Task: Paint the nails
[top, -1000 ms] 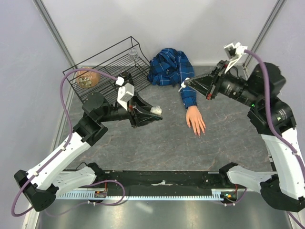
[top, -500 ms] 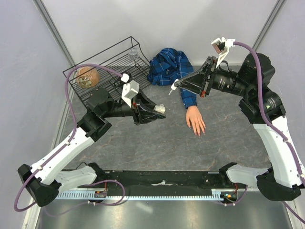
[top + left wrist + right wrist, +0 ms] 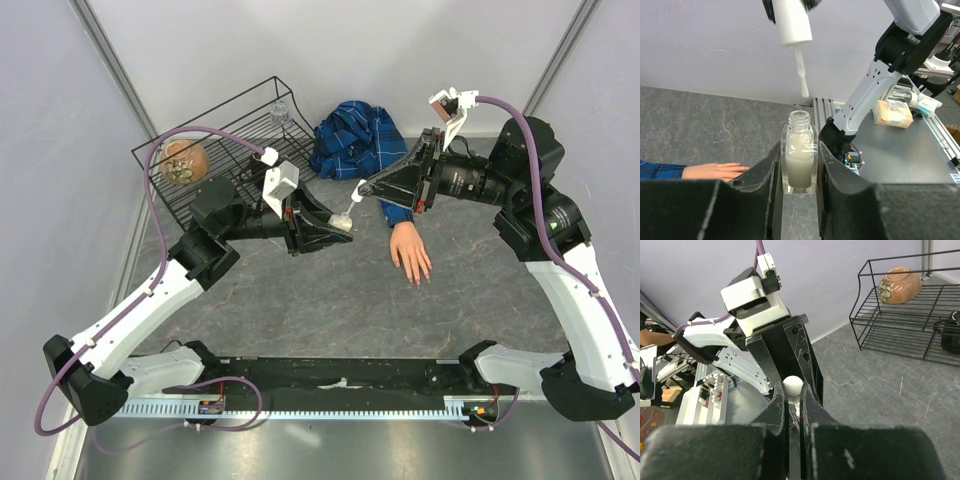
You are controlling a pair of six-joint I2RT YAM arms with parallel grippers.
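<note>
While left gripper [image 3: 338,226] clamps uncapped bottle [image 3: 800,161] upright, right gripper [image 3: 368,190] pinches white cap [image 3: 791,22]; brush [image 3: 801,75] just above bottle mouth; nails [image 3: 418,279] right, apart.

Blue plaid sleeve [image 3: 660,171], milky bottle [image 3: 800,160], black wire rack [image 3: 205,114].

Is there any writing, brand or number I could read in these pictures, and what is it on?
No text can be read anywhere.
Tan packet: dark print, too blurred to read.
White-and-blue box beside it: marks too small to read.
Glass bottle and white brush cap: no label shows.
</note>
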